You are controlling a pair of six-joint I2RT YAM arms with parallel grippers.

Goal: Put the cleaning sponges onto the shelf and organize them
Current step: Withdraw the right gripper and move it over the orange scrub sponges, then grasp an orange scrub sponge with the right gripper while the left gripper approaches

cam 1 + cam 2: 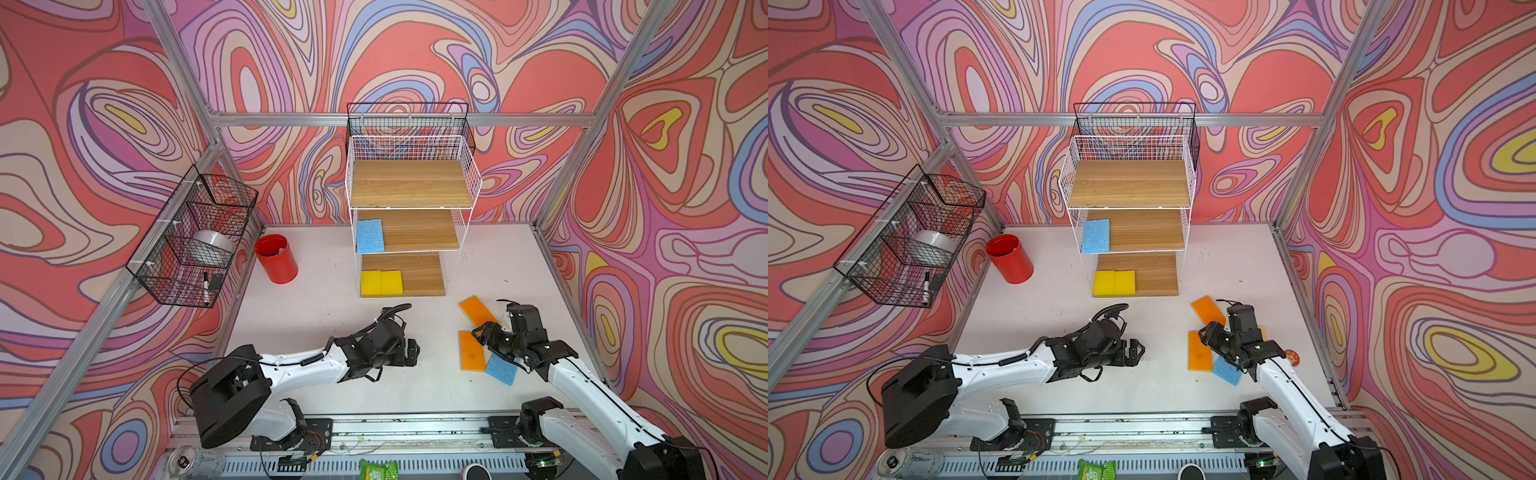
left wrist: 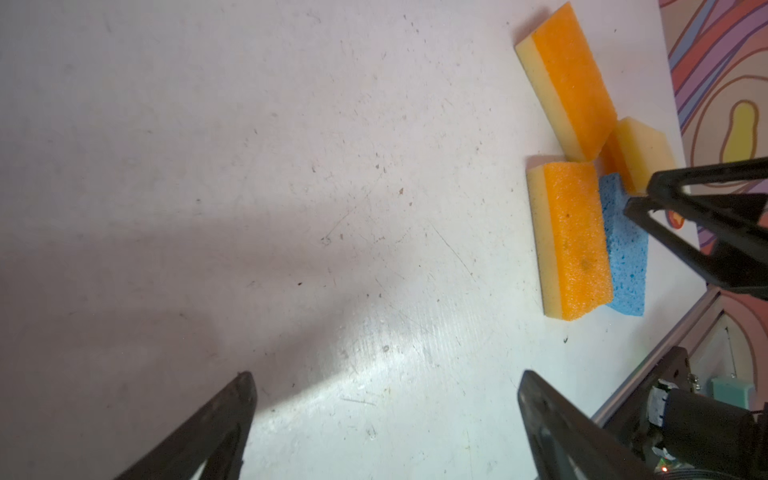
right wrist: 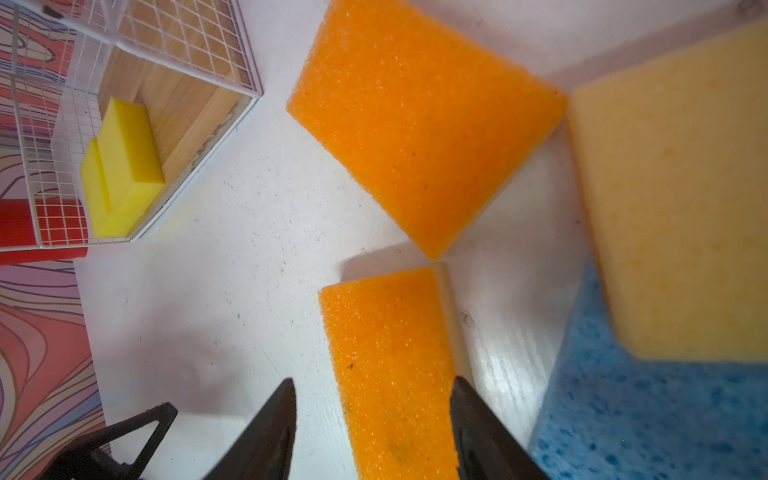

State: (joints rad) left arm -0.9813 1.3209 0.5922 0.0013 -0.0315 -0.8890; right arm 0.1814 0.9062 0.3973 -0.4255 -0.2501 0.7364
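Right gripper (image 3: 372,380), jaws apart, straddles a flat orange-and-pale-yellow foam sponge (image 3: 390,374); left gripper (image 2: 385,374) gapes wide near that sponge.

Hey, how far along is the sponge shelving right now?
Done: one blue sponge and two yellow sponges sit on the shelf. In hand: nothing; the open right end effector straddles an orange sponge. Remaining: three orange sponges and a second blue sponge on the table.
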